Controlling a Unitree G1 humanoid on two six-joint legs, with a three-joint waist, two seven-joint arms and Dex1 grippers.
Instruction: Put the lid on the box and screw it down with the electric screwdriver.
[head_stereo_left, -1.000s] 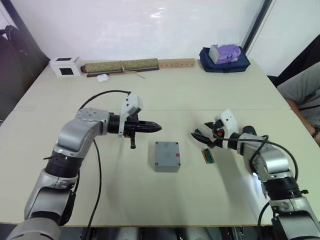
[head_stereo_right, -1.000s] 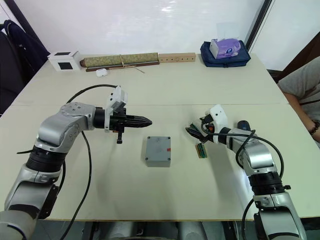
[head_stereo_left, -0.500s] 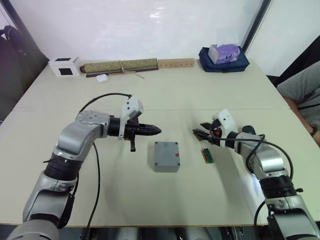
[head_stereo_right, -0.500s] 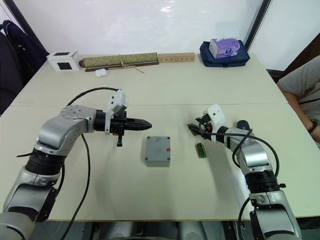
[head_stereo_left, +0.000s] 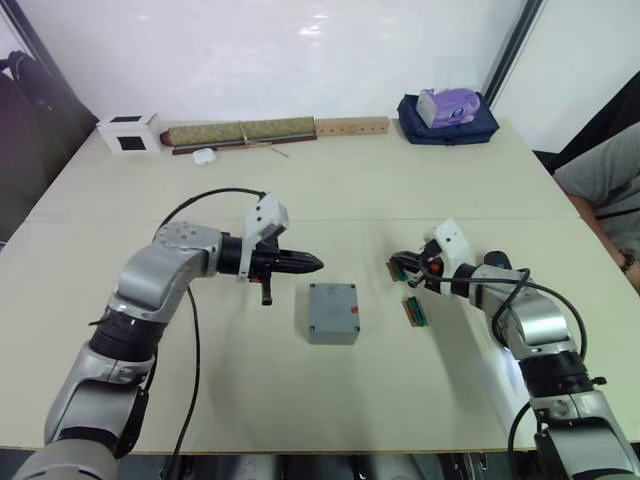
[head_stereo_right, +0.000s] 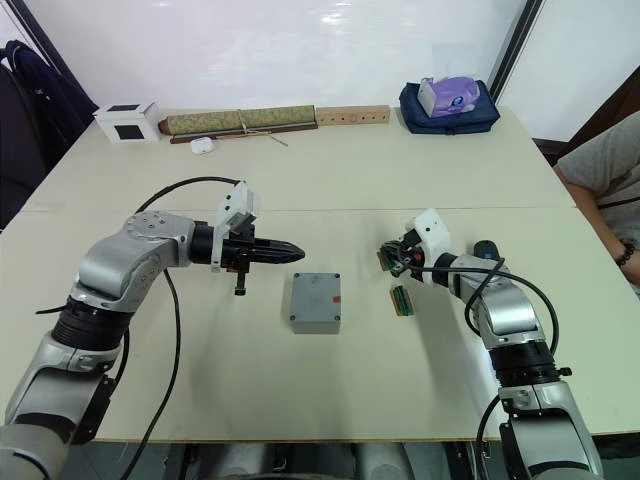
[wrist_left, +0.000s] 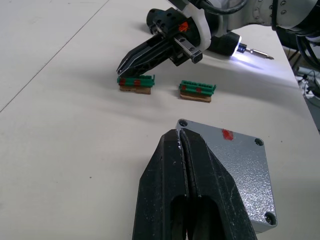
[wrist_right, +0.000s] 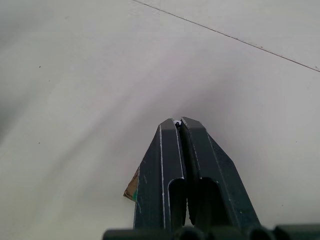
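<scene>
The box (head_stereo_left: 333, 312) sits near the table (head_stereo_left: 330, 180) centre, lid (wrist_left: 235, 165) already seated on it: grey top face up, corner screw holes visible, small red mark near its right edge (no screwdriver bit near any hole).

The electric screwdriver (wrist_left: 239, 46) lies on the table at about 3 o'clock from the box, well apart, just behind the right forearm; its metal bit points away from the box.

Two green strips lie between box and right arm. One strip (head_stereo_left: 415, 311) is flat on the table at 3 o'clock from the box. The other strip (wrist_left: 135, 83) is at 2 o'clock, with the right gripper (wrist_left: 124, 67) directly at it; fingers pressed together at the tips, touching or just over the strip's upper edge. Whether it actually has hold of the strip I cannot tell.

Left gripper (head_stereo_left: 312, 263) hovers at 10 o'clock from the box, near it, pointing toward the right arm; fingers fully closed, nothing between them.

Far table edge, 12 o'clock: white block (head_stereo_left: 130, 132), long roll (head_stereo_left: 240, 132), wooden bar (head_stereo_left: 352, 126), blue bag (head_stereo_left: 448, 112) with tissues.
</scene>
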